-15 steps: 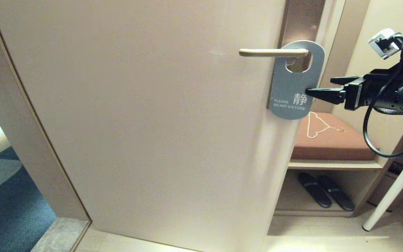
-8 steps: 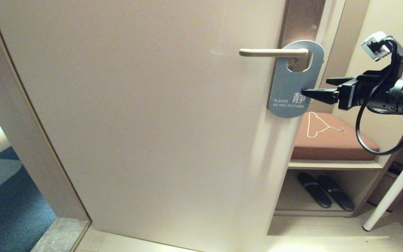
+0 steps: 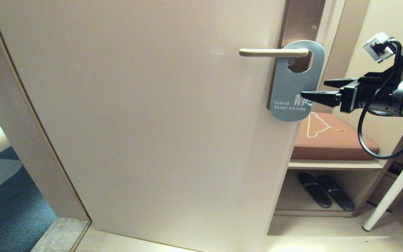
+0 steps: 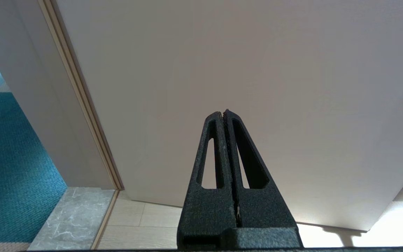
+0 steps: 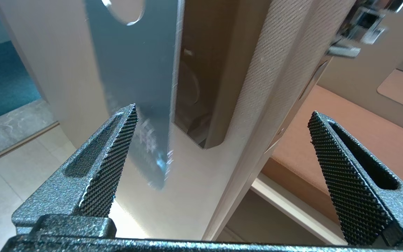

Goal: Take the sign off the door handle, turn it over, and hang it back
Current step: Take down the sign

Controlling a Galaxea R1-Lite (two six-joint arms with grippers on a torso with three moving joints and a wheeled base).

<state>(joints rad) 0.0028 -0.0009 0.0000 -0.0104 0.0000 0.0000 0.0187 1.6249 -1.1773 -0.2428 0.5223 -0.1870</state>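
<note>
hanging blue-grey face out from the door handle (image 3: 273,52) near the pale door's (image 3: 152,122) free edge, the sign (image 3: 294,84) has the right gripper (image 3: 313,89) at its lower corner, jaws wide apart, a cushioned bench (image 3: 331,140) in the open nook behind, while the left gripper (image 4: 224,113) idles low, jaws together.

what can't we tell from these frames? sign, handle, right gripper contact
- Back face of the sign: hidden in the head view, only the blue-grey side shows.
- Sign lettering in the right wrist view: blurred.
- Base of the door handle: covered by the sign in the head view.
- Right gripper, open: one finger overlaps the sign's edge; contact cannot be told.
- Left gripper, shut: faces only the door, absent from the head view.
</note>
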